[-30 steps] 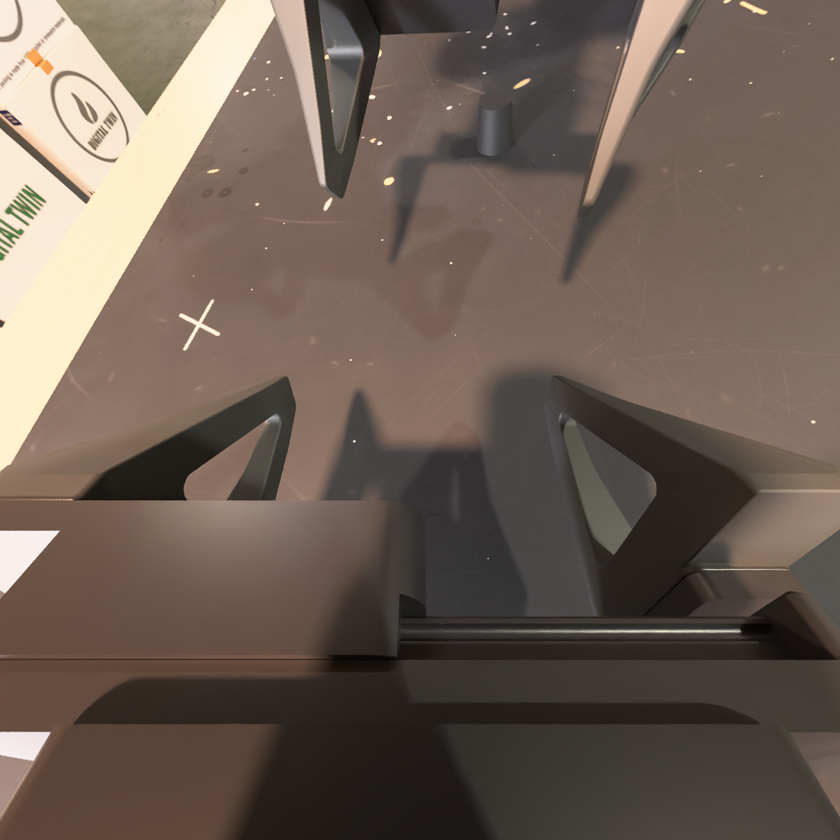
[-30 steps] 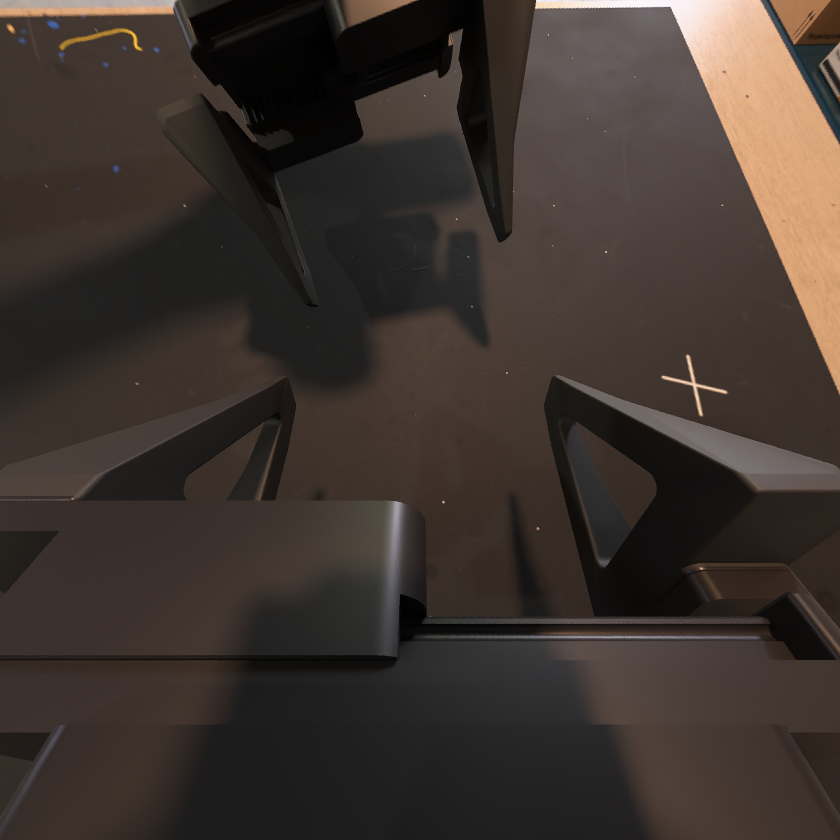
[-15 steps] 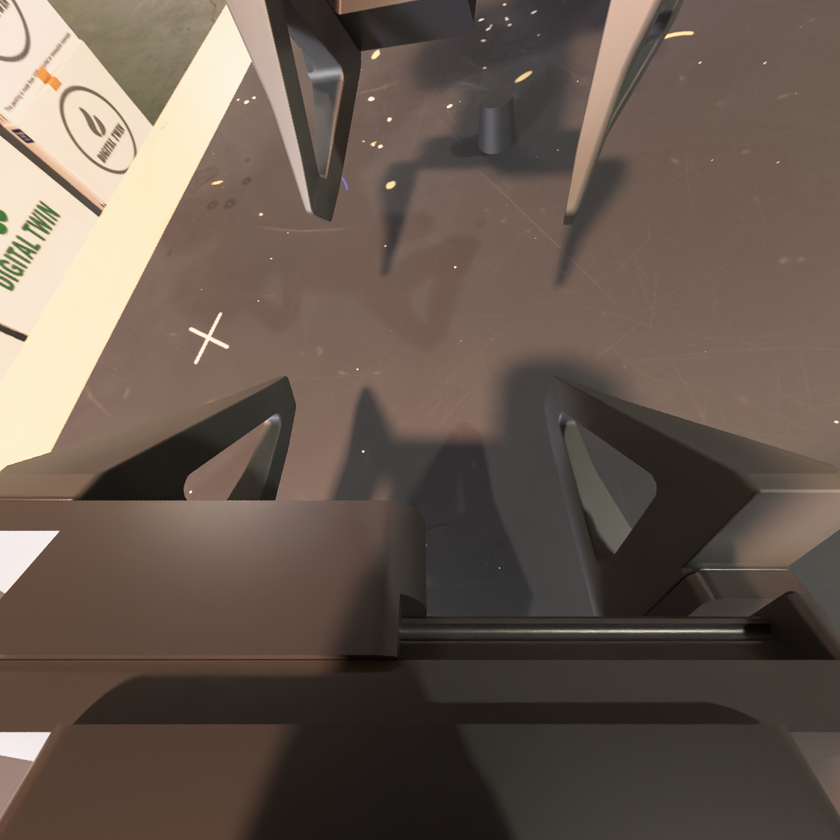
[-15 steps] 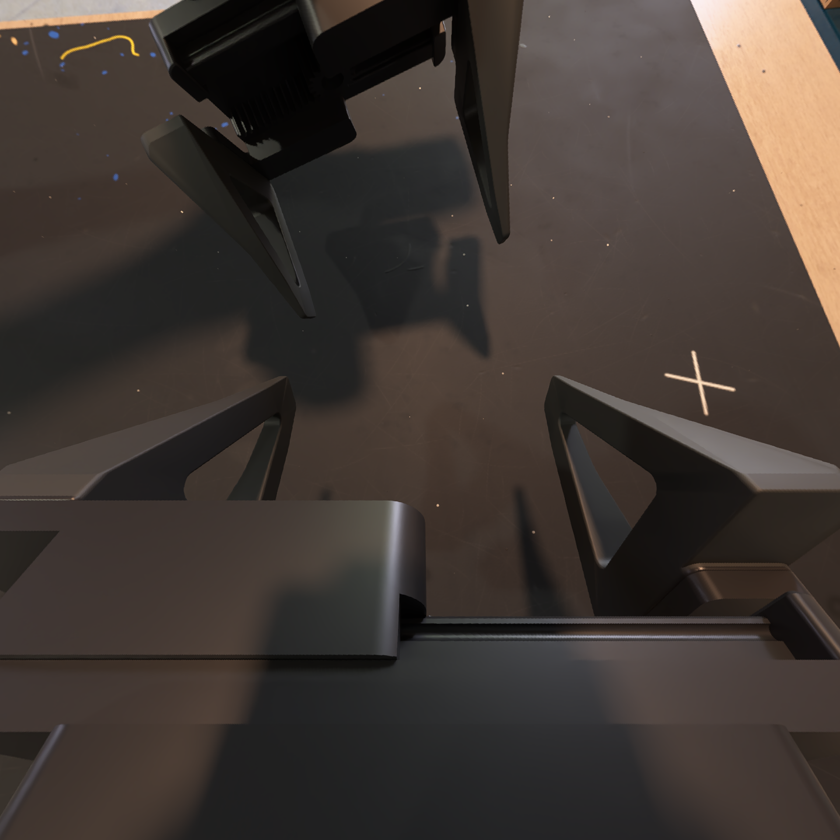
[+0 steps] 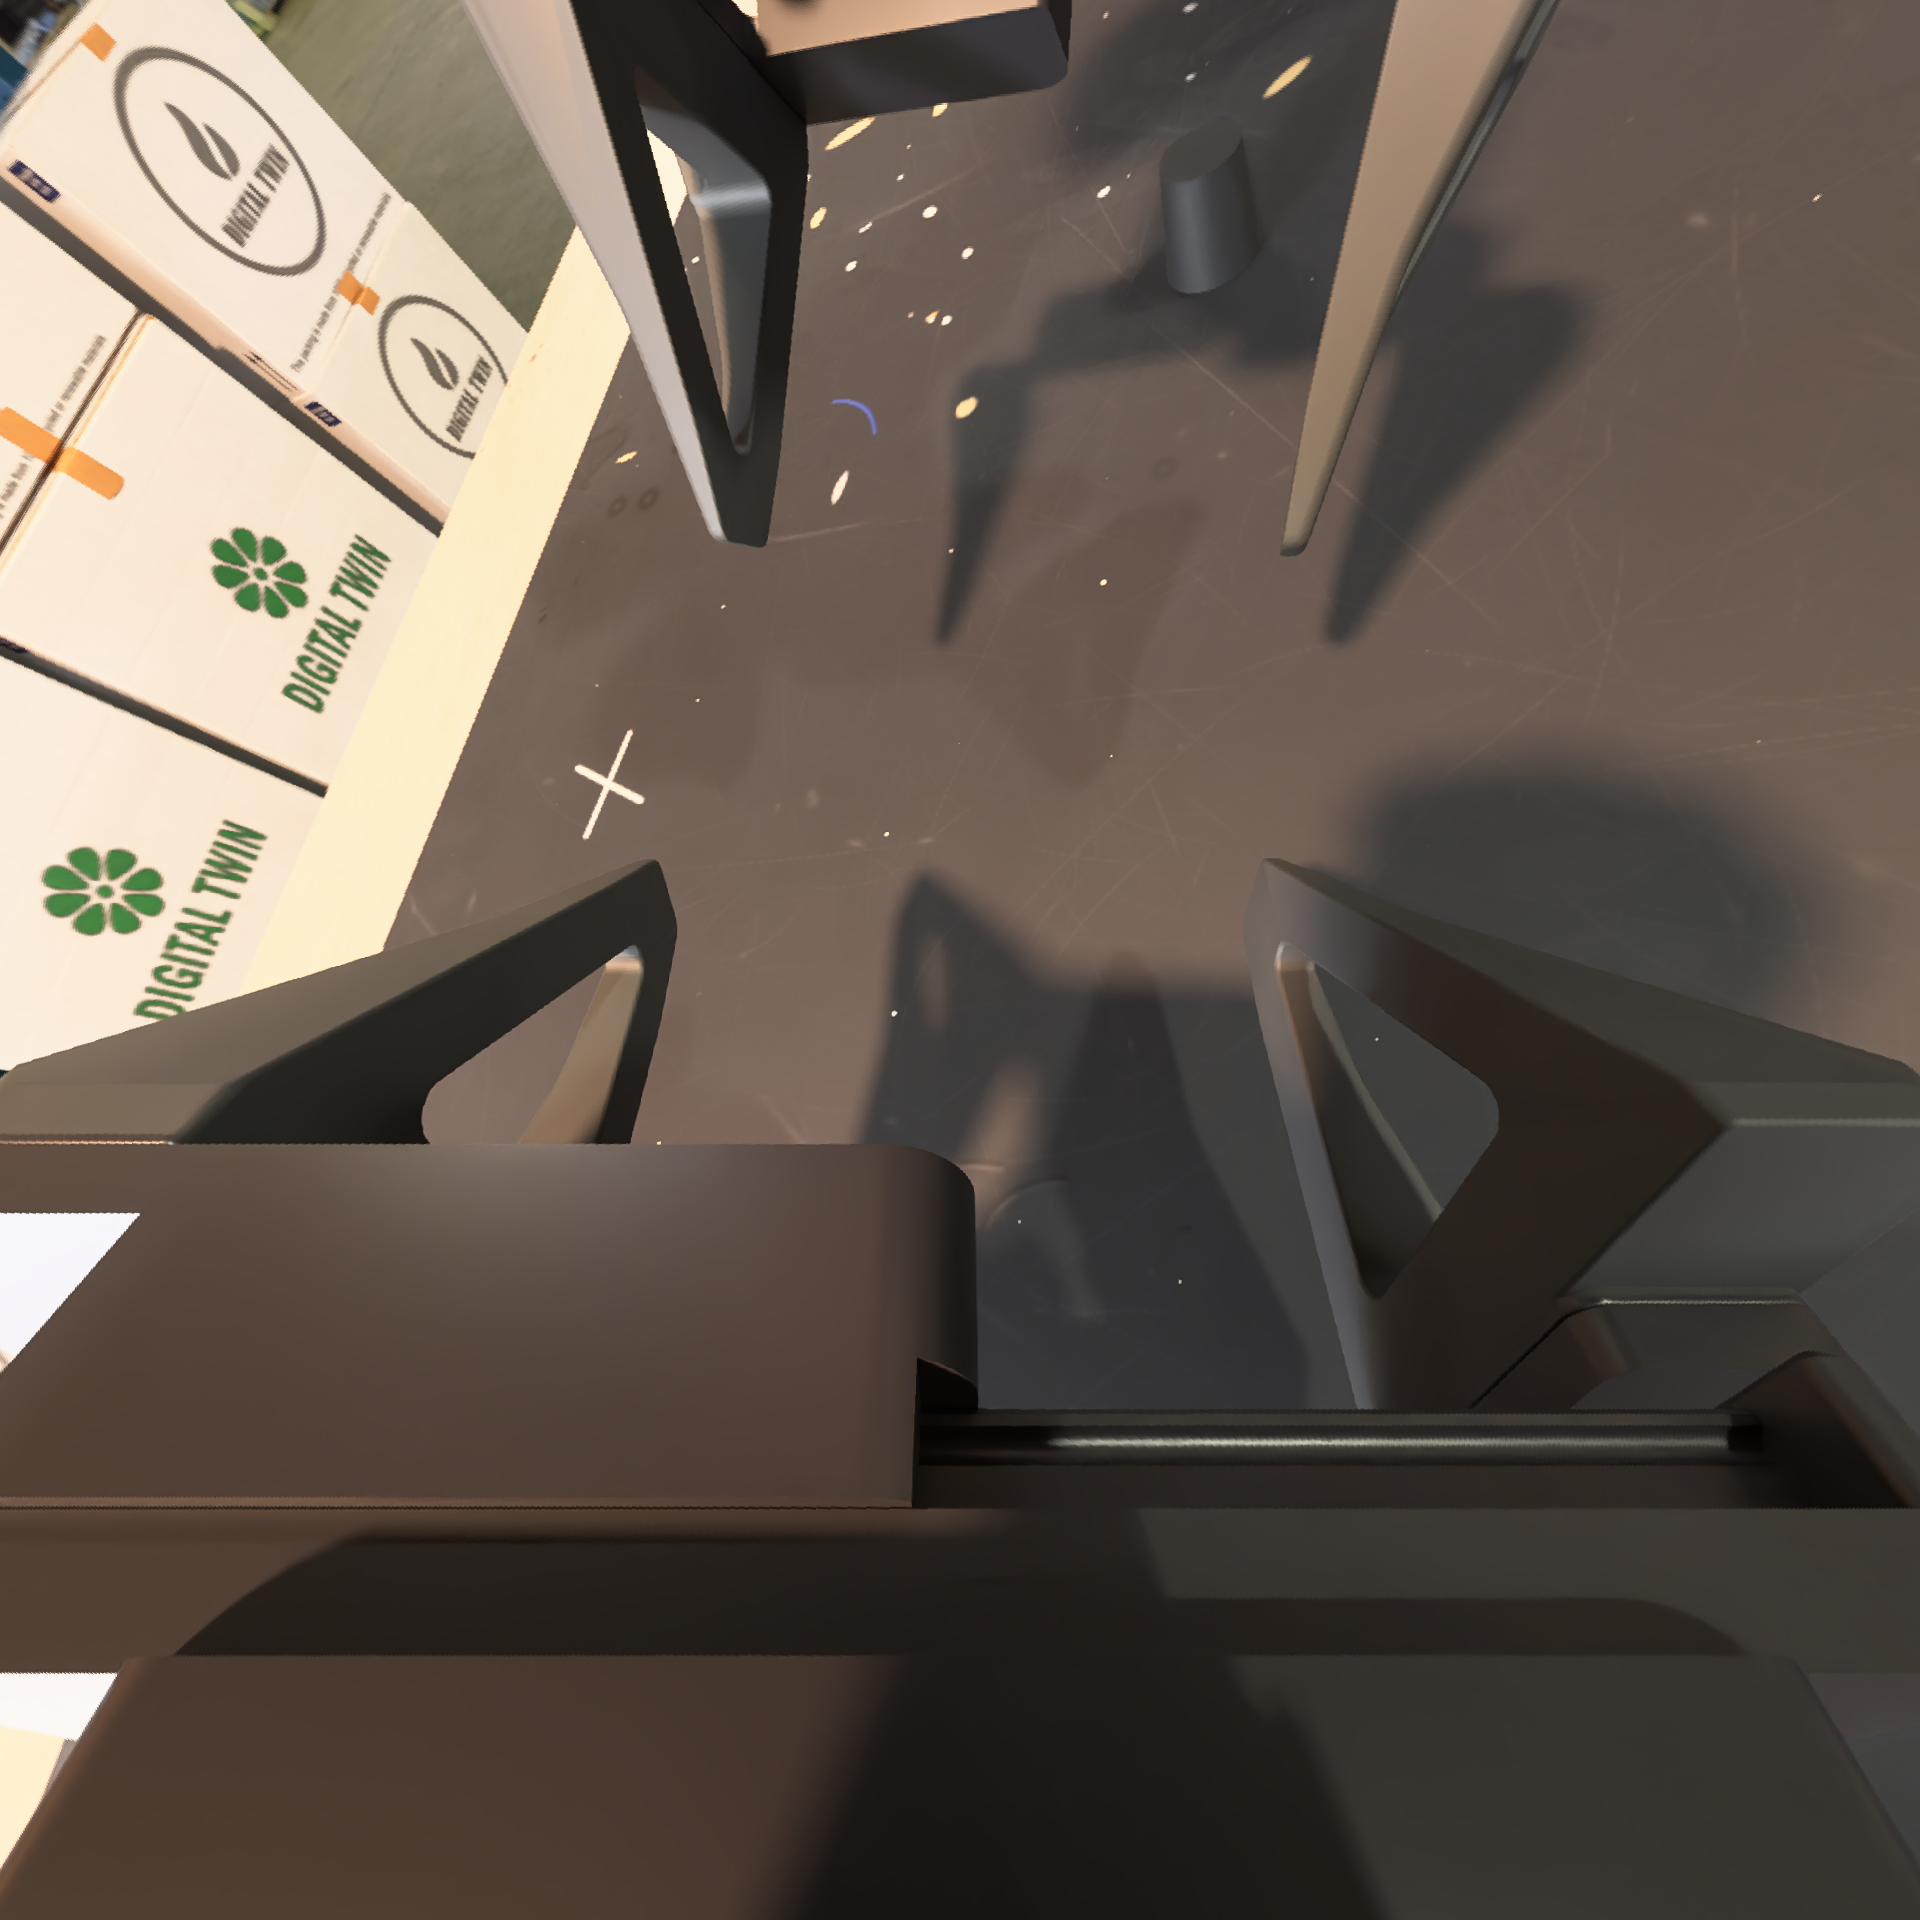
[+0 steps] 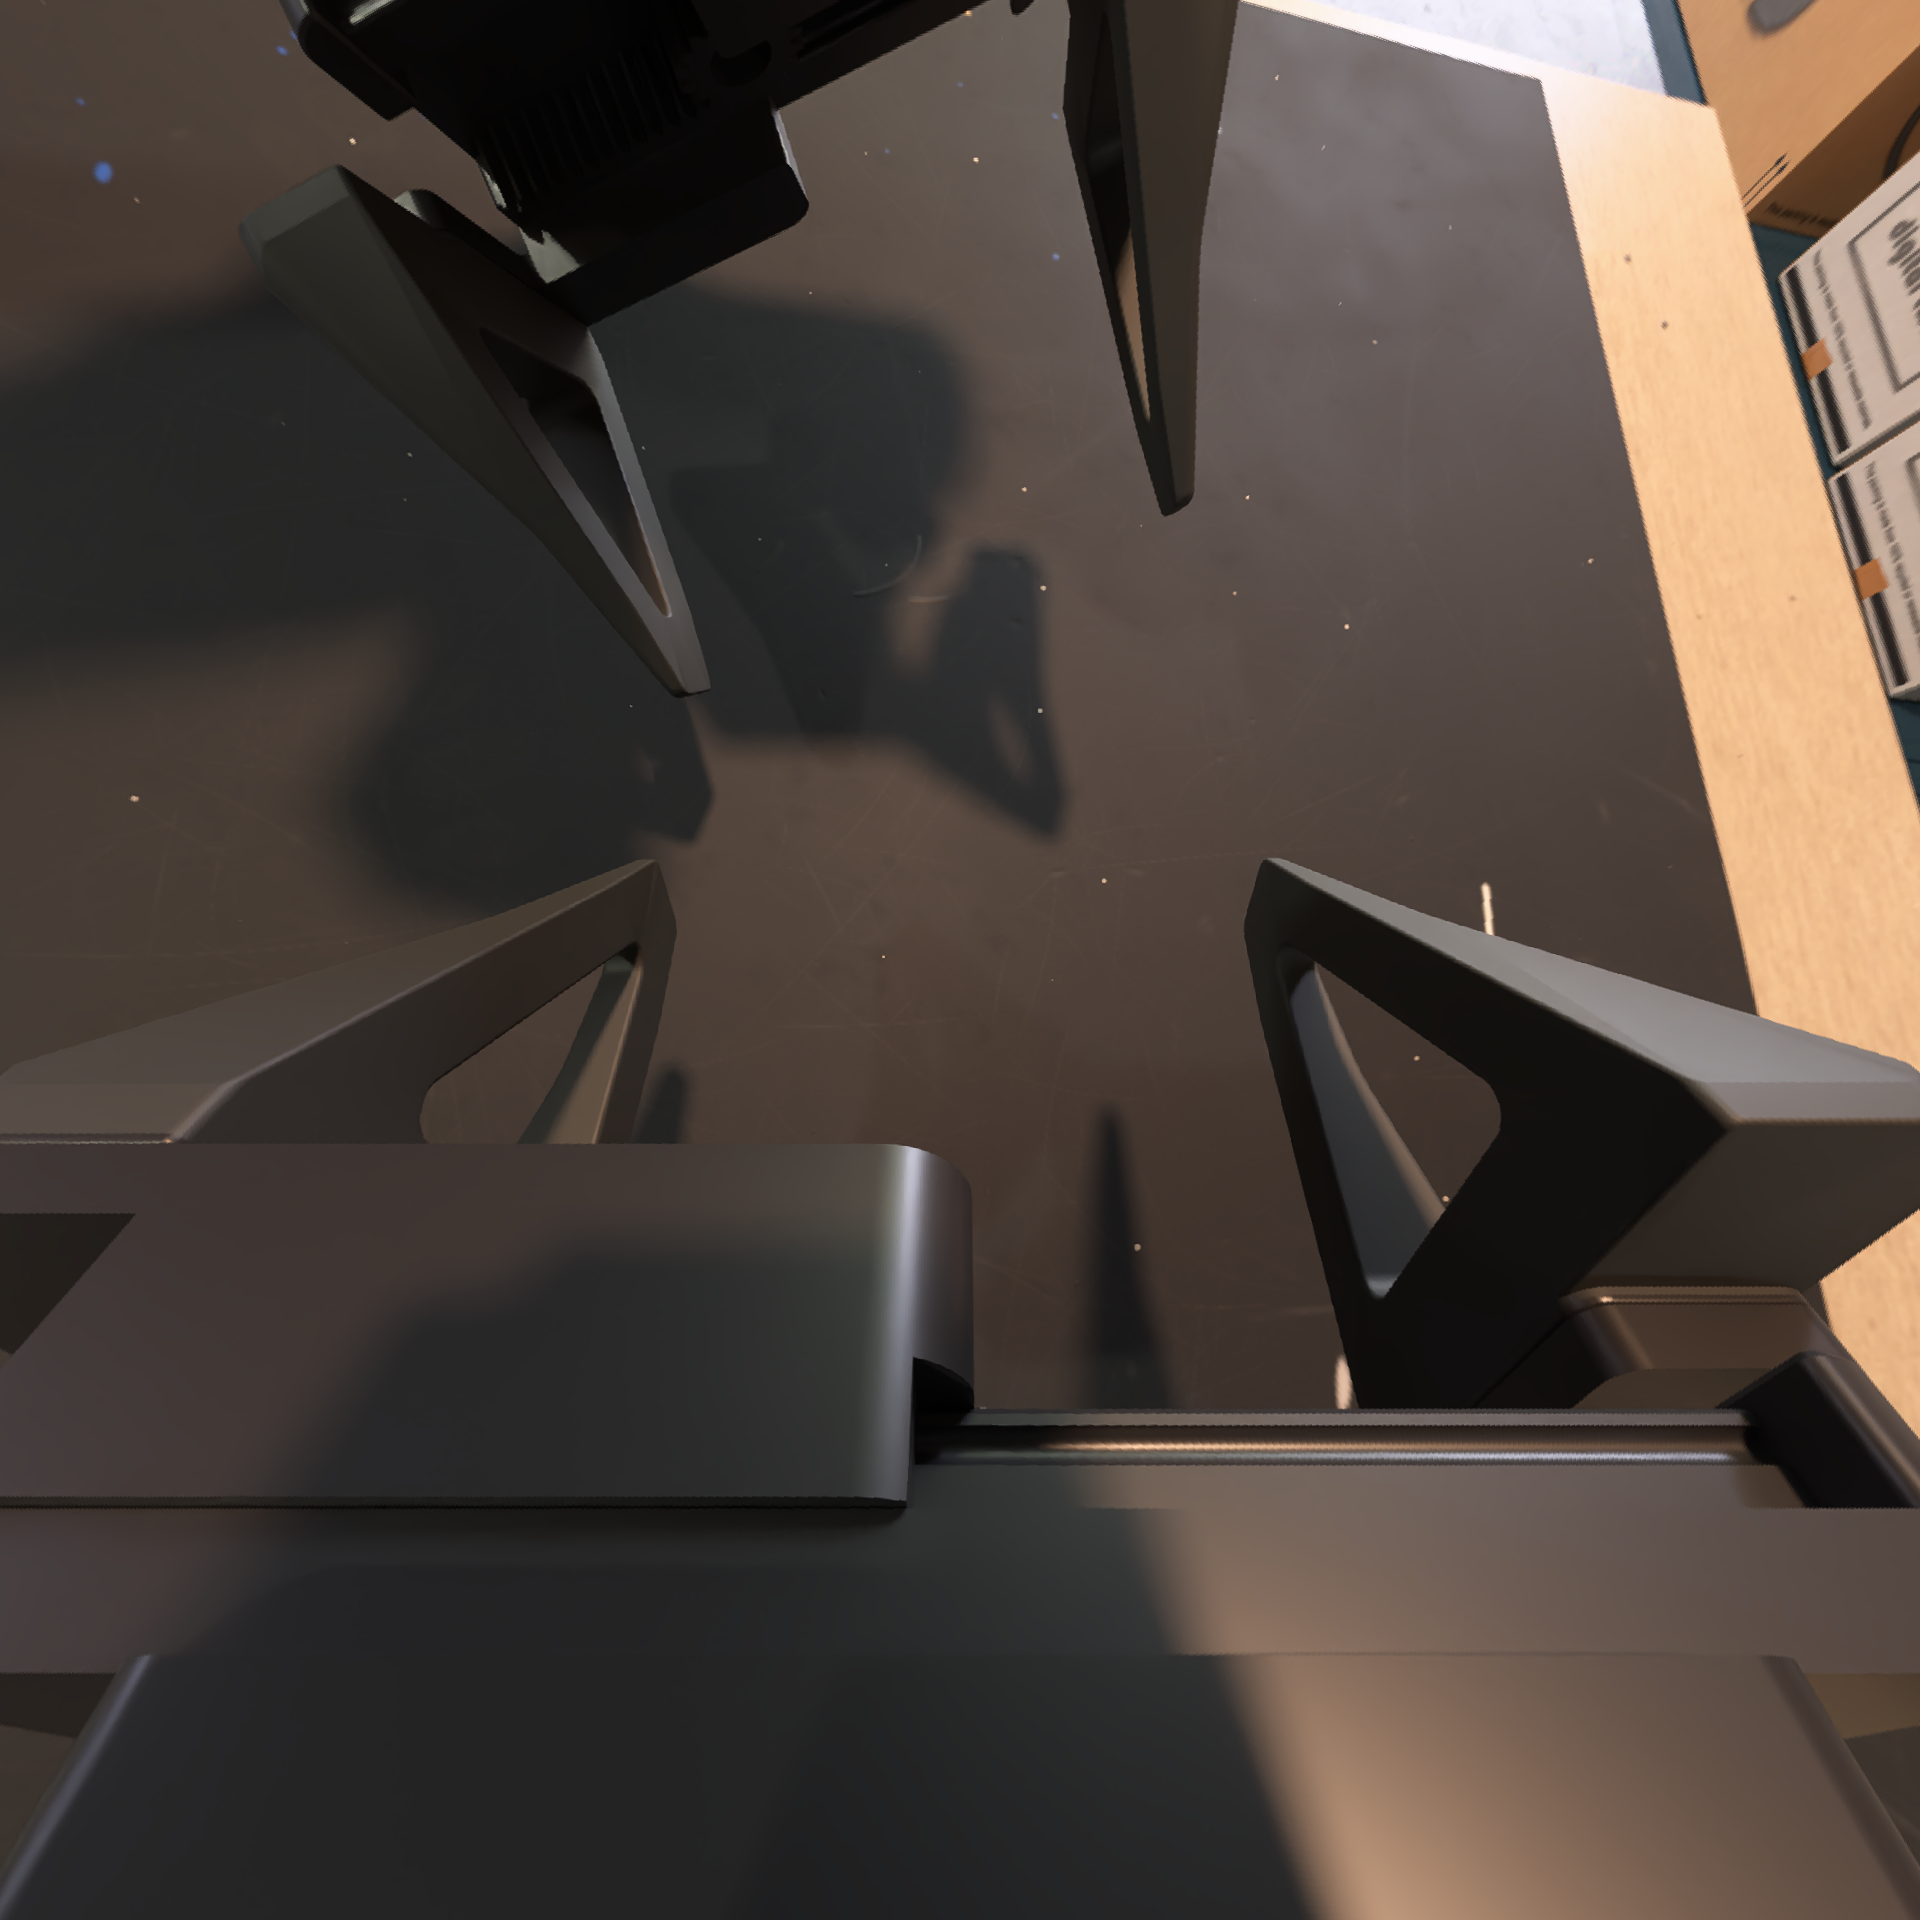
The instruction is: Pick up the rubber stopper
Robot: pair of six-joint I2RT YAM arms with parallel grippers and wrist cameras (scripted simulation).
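left tool (image 5: 961, 873): fingers spread wide, nothing between them, held above the dark tabletop (image 5: 1143, 727). right tool (image 6: 961, 873): fingers likewise spread apart and empty, above the same scuffed surface. each tool shows at the top of the other's view, tips pointing down, clear of the tabletop.

rubber stopper (image 5: 1200, 213): small dark grey plug, standing upright on the tabletop at the far end of the left wrist view, seen between the right tool's two fingers, touched by neither. it does not show in the right wrist view.

white cross mark (image 5: 608, 784) lies left of the left tool. pale paint specks scatter near the stopper. printed white cartons (image 5: 208, 499) stand beyond the tabletop's light edge.
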